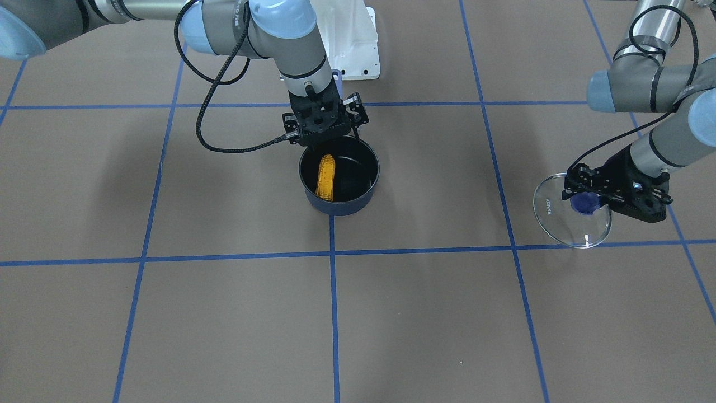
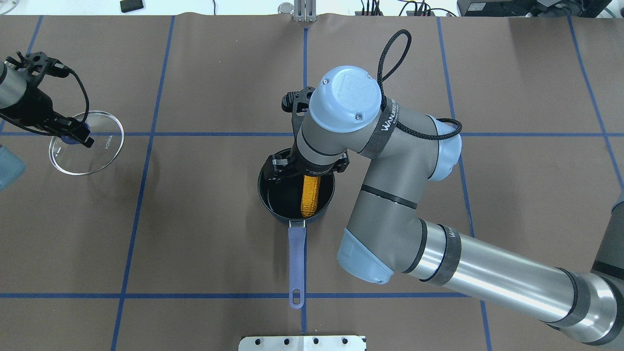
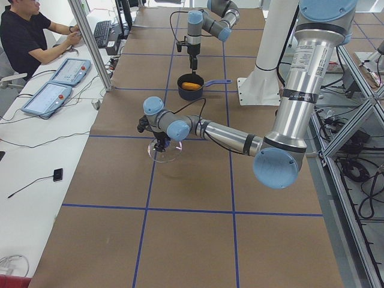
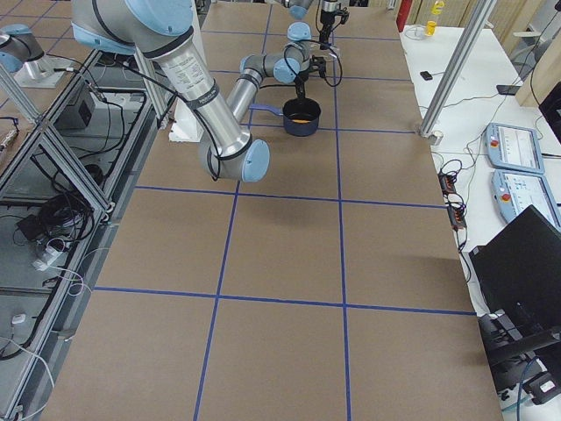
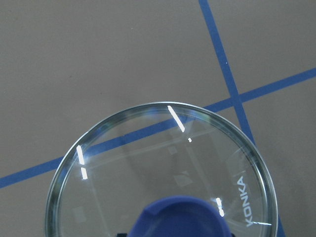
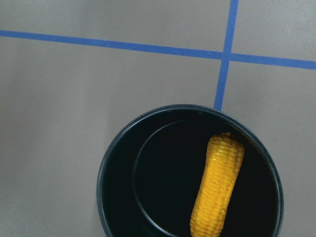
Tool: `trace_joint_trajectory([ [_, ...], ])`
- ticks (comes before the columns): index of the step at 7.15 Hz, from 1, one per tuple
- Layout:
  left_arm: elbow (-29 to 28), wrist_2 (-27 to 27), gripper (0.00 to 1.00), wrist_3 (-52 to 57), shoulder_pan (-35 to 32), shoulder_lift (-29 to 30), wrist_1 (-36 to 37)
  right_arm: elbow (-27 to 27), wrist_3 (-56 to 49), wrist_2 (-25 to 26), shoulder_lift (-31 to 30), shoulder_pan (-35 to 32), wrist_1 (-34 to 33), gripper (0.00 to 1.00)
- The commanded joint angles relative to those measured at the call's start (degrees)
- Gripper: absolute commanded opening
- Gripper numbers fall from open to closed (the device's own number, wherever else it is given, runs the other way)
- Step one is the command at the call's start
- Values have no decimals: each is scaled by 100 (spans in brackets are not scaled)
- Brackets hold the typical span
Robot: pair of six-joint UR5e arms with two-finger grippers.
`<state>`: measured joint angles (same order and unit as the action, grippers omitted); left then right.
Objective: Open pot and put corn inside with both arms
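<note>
1. At mid-worktop [image 1: 224, 313], the corn [image 1: 326, 177] lies loose inside the pot [image 1: 341, 208]; your right claw [image 1: 324, 137] hovers just above, and you cannot tell whether it is spread.
2. Likely light, rigid and bumpy: grip across its middle.
3. Well apart, your left claw [image 1: 587, 197] clamps the glass lid [image 1: 551, 221] by its knob [image 5: 182, 217].

Pot [image 1: 335, 208]: dark navy outside, black inside. Handle [image 2: 296, 253]: periwinkle blue. Corn [image 1: 326, 177]: yellow-orange, rows of bumpy kernels. Lid [image 1: 545, 217]: clear glass, white "KONKA" lettering near the rim; knob [image 1: 583, 205] deep blue. Surface [image 1: 425, 313]: dull brown, crossed by a grid of blue tape lines [image 1: 332, 313]. Arms [image 2: 399, 195]: grey and silver, light-blue joint caps, black jaws and cables.
</note>
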<state>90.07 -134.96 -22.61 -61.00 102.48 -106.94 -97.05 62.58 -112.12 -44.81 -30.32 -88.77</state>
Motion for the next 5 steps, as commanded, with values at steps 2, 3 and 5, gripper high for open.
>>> trace_joint_trajectory([
  [2,-78,-48,61,-68,315,26,-12,-7,0,-3,-10,-1,0,99],
  [3,-60,-48,62,-234,395,35,-20,-16,0,-3,-10,-1,0,99],
  [5,-86,-48,62,-244,431,53,-20,-42,-9,-3,-37,-1,0,99],
])
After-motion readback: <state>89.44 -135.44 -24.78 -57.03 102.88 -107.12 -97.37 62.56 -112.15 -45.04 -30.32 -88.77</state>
